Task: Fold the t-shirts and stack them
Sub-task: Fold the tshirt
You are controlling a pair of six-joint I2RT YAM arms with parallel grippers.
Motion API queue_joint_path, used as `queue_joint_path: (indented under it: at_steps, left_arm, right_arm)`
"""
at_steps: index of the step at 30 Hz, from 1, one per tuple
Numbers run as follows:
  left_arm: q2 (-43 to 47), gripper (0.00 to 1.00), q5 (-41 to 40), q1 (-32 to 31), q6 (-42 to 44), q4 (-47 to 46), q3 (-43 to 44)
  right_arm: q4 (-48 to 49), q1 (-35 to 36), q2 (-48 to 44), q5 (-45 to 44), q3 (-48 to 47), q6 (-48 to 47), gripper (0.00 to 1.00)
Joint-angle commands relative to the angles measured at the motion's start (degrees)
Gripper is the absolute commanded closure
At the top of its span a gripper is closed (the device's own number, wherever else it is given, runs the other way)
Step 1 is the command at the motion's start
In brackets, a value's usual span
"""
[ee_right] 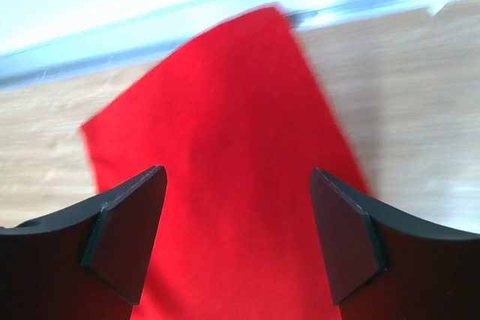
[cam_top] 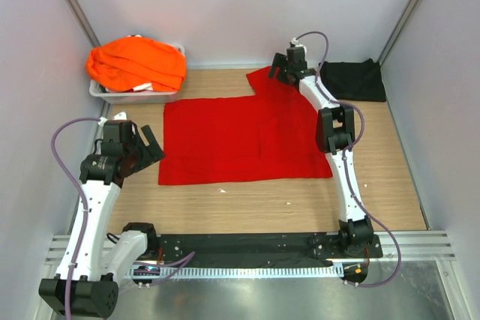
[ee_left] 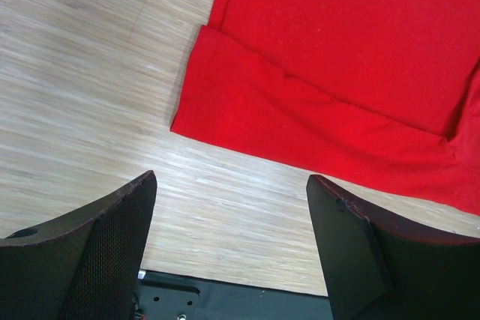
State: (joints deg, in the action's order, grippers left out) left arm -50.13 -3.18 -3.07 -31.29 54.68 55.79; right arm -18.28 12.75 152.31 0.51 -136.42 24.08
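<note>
Three shirt colours. Red t-shirt (cam_top: pixel 240 140) lies partly folded. Orange t-shirts (cam_top: pixel 139 64) are heaped in grey tray (cam_top: pixel 135 97) off its far-left corner, black t-shirt (cam_top: pixel 352 80) off its far-right. Left gripper (cam_top: pixel 152 145) sits at its left edge, fingers apart, empty. Right gripper (cam_top: pixel 277 70) is above its far-right sleeve, fingers apart, gripping nothing.

Right gripper (ee_right: pixel 238 249) jaws spread wide over red t-shirt (ee_right: pixel 232 155), probably its sleeve, flat on wooden table (ee_right: pixel 409 110); far wall blurred.
</note>
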Motion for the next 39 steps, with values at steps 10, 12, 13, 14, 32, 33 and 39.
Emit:
queue_joint_path:
  at_steps: [10,12,13,14,32,33,39]
  left_arm:
    - [-0.2,0.18,-1.2,0.2,-0.4,-0.9,0.0]
    - [-0.2,0.18,-1.2,0.1,-0.4,-0.8,-0.1]
    - [-0.3,0.18,-1.2,0.2,-0.4,-0.8,0.0]
    - [-0.3,0.18,-1.4,0.2,-0.4,-0.9,0.0]
    - [-0.1,0.19,-1.6,0.2,-0.5,-0.8,0.1]
    - [0.0,0.19,-1.7,0.2,-0.5,-0.7,0.1]
    - [-0.2,0.19,-1.9,0.2,-0.6,-0.5,0.1]
  right_arm:
    - [12.9,-5.5,9.8,1.1,-11.0,2.6,0.16]
    - [13.1,-5.5,12.0,1.9,-12.9,3.0,0.16]
    - [13.4,-5.4,12.5,2.7,-13.1,3.5,0.16]
    - [14.1,-5.2,12.7,3.3,-13.1,3.7,0.16]
    - [13.3,-1.2,10.7,7.5,-9.4,-0.1,0.57]
    - [13.3,-1.2,10.6,7.5,-9.5,-0.2,0.60]
    - [14.3,-1.3,10.8,6.9,-9.8,-1.0,0.93]
